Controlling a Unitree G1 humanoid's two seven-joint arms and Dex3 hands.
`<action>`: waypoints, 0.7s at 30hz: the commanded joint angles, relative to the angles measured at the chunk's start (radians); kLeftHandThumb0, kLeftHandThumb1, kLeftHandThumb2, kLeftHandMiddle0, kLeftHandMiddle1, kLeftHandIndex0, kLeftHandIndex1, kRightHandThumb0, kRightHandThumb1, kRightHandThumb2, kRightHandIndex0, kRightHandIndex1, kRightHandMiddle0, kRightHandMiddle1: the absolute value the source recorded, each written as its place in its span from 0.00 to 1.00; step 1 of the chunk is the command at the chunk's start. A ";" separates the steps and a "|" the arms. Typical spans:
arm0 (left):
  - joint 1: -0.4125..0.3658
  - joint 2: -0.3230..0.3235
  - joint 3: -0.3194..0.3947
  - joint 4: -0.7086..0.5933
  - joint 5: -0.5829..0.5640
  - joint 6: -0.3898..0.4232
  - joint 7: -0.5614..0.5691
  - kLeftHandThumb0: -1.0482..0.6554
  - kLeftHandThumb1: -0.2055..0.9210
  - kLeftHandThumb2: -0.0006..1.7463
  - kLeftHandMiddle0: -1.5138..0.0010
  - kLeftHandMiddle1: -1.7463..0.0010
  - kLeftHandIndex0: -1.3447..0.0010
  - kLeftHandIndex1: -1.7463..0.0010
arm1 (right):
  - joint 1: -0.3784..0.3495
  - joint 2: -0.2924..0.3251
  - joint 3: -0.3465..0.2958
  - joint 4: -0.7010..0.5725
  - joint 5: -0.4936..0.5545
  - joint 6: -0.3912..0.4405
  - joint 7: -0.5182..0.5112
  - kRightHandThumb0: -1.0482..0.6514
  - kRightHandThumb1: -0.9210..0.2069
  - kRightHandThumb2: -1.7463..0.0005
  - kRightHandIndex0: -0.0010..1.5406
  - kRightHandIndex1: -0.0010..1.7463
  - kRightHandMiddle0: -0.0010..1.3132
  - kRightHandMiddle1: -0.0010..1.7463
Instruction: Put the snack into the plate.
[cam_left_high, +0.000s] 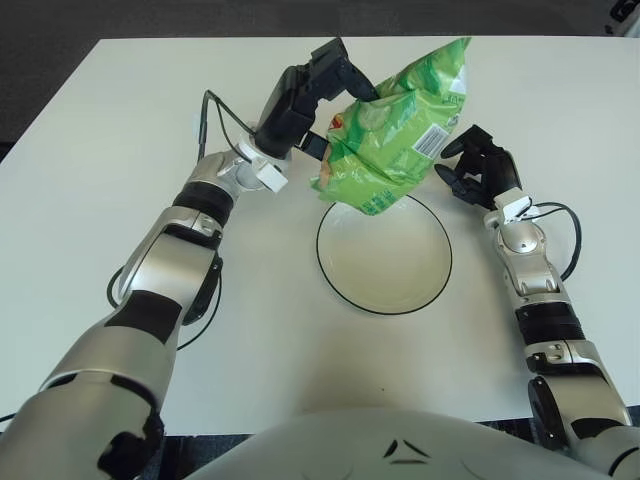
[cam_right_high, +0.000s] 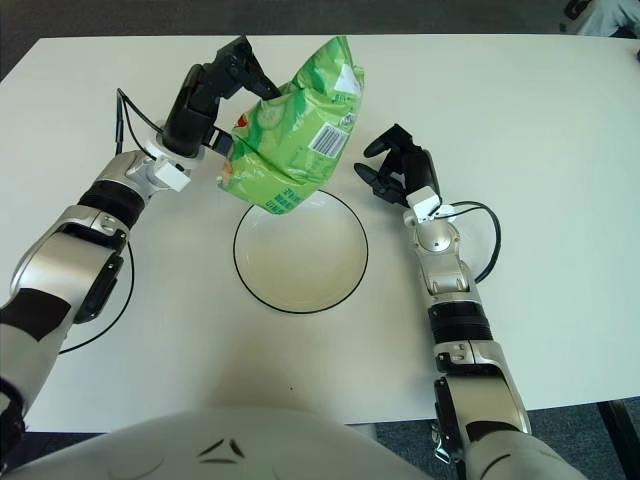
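A green snack bag (cam_left_high: 395, 128) hangs in the air, its lower end over the far rim of the white plate (cam_left_high: 385, 297) with a dark edge. My left hand (cam_left_high: 325, 85) is shut on the bag's left side and holds it up and tilted. My right hand (cam_left_high: 478, 172) shows just right of the plate's far edge, close to the bag's right side, with relaxed fingers holding nothing.
The white table (cam_left_high: 560, 110) stretches around the plate. A black cable (cam_left_high: 215, 110) loops from my left wrist, and another cable (cam_left_high: 568, 235) runs by my right forearm. The table's far edge meets dark floor (cam_left_high: 60, 20).
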 joint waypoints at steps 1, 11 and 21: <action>-0.028 -0.006 -0.065 0.065 -0.107 -0.076 -0.111 0.86 0.57 0.66 0.66 0.00 0.52 0.00 | 0.174 0.042 0.041 0.182 -0.035 0.044 0.013 0.40 0.00 0.83 0.52 0.94 0.33 0.87; -0.041 0.023 -0.206 0.097 -0.299 -0.093 -0.336 0.70 0.60 0.58 0.63 0.10 0.58 0.08 | 0.169 0.038 0.047 0.185 -0.043 0.056 0.011 0.40 0.00 0.83 0.52 0.94 0.33 0.86; 0.031 0.155 -0.406 -0.170 -0.780 0.134 -0.792 0.61 0.99 0.12 0.64 0.23 0.63 0.26 | 0.170 0.035 0.051 0.182 -0.048 0.063 0.009 0.40 0.00 0.83 0.53 0.94 0.33 0.86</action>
